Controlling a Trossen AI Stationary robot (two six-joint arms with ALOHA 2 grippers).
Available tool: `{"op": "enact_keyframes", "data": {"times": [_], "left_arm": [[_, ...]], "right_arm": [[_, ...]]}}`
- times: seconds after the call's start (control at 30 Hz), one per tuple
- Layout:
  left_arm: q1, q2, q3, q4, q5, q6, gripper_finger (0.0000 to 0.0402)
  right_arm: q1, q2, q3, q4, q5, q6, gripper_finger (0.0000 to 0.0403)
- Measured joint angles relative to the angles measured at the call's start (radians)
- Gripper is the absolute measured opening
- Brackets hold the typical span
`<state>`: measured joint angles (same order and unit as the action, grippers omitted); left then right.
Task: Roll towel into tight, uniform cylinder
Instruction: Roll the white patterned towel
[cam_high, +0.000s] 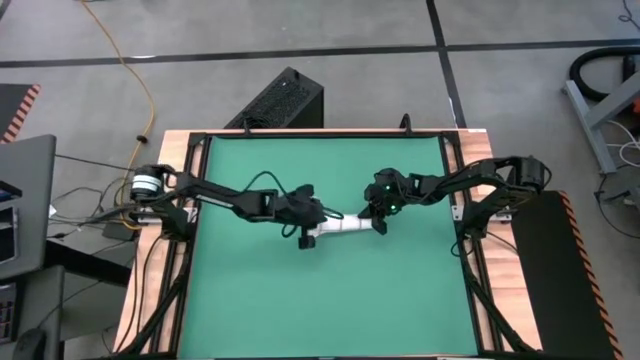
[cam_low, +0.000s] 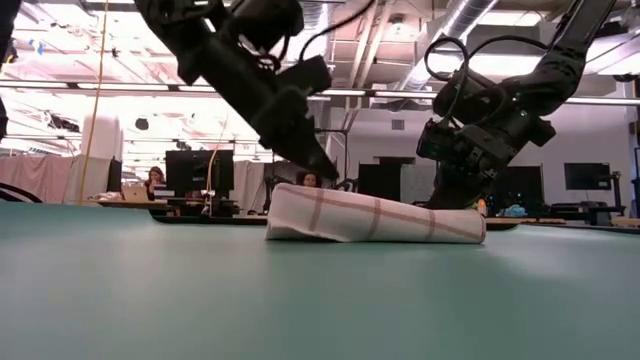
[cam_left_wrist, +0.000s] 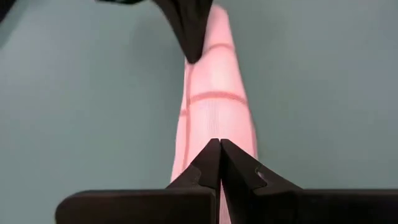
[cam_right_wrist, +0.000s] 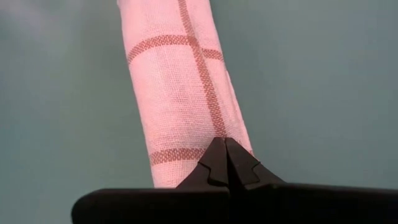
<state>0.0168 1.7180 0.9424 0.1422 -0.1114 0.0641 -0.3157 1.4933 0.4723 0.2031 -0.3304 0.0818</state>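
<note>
Rolled towel (cam_low: 375, 220) mid-mat; left pincer (cam_left_wrist: 219, 163), right pincer (cam_right_wrist: 226, 160) closed at ends.

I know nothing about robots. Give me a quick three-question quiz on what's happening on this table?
1. True or false: the towel lies rolled into a cylinder on the green mat.
2. Left gripper: fingers (a) wide open, (b) shut?
3. Which end of the roll is each gripper at in the high view?

Key: 1 true. 2 b. 3 Left gripper at the picture's left end, right gripper at its right end.
</note>
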Motion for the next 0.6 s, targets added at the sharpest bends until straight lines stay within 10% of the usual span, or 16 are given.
{"op": "enact_keyframes", "data": {"times": [0.6], "left_arm": [[-0.046,0.049,-0.194,0.139,-0.148,-0.26,0.0]], "right_arm": [[0.01,0.0,0.0,-0.005,0.019,-0.012,0.0001]]}}
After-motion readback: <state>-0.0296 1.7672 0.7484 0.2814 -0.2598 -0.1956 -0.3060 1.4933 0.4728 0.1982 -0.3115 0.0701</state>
